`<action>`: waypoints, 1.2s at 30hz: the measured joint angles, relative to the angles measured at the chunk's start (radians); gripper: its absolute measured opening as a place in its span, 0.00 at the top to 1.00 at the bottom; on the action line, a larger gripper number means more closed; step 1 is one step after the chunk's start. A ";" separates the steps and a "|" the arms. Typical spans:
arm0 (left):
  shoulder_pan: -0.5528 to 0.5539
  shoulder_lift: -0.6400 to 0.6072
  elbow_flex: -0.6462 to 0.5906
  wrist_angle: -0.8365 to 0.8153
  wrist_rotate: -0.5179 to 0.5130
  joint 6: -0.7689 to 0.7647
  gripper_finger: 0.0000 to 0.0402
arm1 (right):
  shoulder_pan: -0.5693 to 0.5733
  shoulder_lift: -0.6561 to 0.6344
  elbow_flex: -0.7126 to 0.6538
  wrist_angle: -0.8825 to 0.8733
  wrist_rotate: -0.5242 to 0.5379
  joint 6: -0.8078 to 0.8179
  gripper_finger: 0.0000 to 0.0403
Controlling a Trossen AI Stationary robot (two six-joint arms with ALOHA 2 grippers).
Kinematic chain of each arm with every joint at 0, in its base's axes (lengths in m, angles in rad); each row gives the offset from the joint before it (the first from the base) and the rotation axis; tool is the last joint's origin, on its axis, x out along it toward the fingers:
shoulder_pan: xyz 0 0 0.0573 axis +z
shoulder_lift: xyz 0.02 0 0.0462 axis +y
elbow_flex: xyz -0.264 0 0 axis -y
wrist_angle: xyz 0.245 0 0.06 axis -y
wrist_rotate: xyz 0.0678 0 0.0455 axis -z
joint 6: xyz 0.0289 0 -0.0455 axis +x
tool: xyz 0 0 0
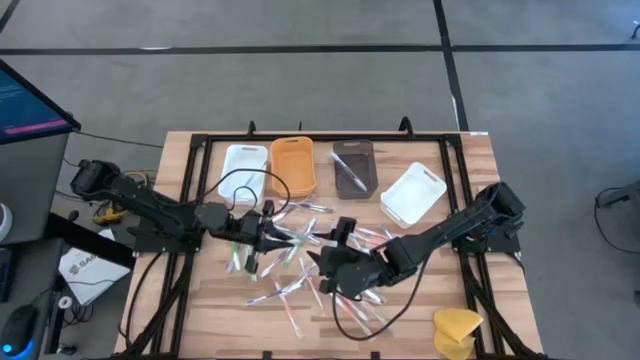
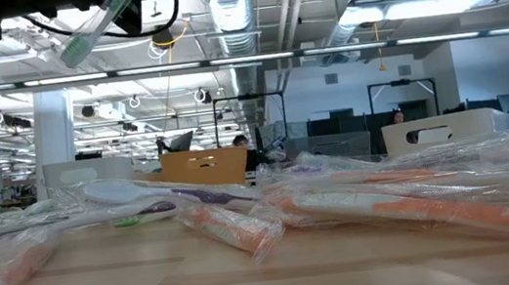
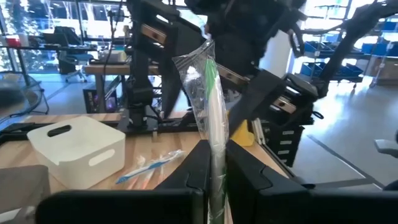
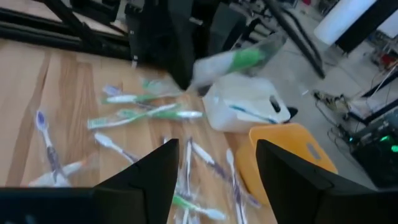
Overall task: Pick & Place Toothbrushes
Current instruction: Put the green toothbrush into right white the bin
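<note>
The left gripper point(image 1: 268, 234) hangs above the middle of the table point(image 1: 200, 300), fingers pinched on a wrapped green toothbrush point(image 3: 212, 118) held clear of the wood. Below it, the other toothbrushes point(image 1: 300, 262) lie scattered in their clear wrappers. To the right, the right gripper point(image 1: 322, 268) hovers over the pile with its fingers point(image 4: 144, 180) spread apart, holding nothing. Behind the pile sit white point(image 1: 243, 170), orange point(image 1: 293, 166), brown point(image 1: 353, 168) and white point(image 1: 413, 194) trays.

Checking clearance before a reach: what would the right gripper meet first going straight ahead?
Likely the clear-wrapped green toothbrush held up by the left gripper just ahead of the open right gripper; depth is unclear.
</note>
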 joint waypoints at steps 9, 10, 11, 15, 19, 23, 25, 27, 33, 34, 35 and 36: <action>-0.013 0.000 0.000 0.000 0.001 0.000 0.95 | -0.009 0.000 0.000 0.148 -0.116 -0.108 0.52; -0.013 0.000 0.000 0.000 0.001 0.000 0.95 | -0.009 0.000 0.000 0.164 -0.127 -0.123 0.53; -0.013 0.000 0.000 0.000 0.001 0.000 0.95 | -0.011 0.000 0.000 0.179 -0.131 -0.138 0.53; -0.013 0.000 0.000 0.000 0.003 0.000 0.95 | -0.015 0.000 0.000 0.200 -0.145 -0.170 0.55; -0.013 0.000 0.000 0.000 0.008 0.000 0.95 | -0.029 0.000 0.000 0.215 -0.201 -0.170 0.57; -0.012 0.000 0.000 -0.001 -0.001 0.000 0.95 | -0.047 0.000 0.000 0.221 -0.211 -0.171 0.59; -0.012 0.000 0.000 -0.002 -0.001 0.000 0.95 | -0.054 0.000 0.000 0.223 -0.215 -0.171 0.60; -0.012 0.000 0.000 -0.002 -0.001 0.000 0.95 | -0.058 0.000 0.000 0.230 -0.232 -0.171 0.62; -0.013 0.001 0.000 -0.004 0.007 0.001 0.95 | -0.078 -0.001 0.000 0.245 -0.338 -0.171 0.71; -0.013 0.001 0.000 -0.004 0.006 0.001 0.95 | -0.082 -0.001 0.000 0.243 -0.339 -0.171 0.73; -0.013 0.001 0.000 -0.005 0.005 0.001 0.95 | -0.086 -0.001 0.000 0.242 -0.341 -0.171 0.75; -0.013 0.001 0.000 -0.005 0.005 0.000 0.95 | -0.086 -0.001 0.000 0.241 -0.343 -0.171 0.77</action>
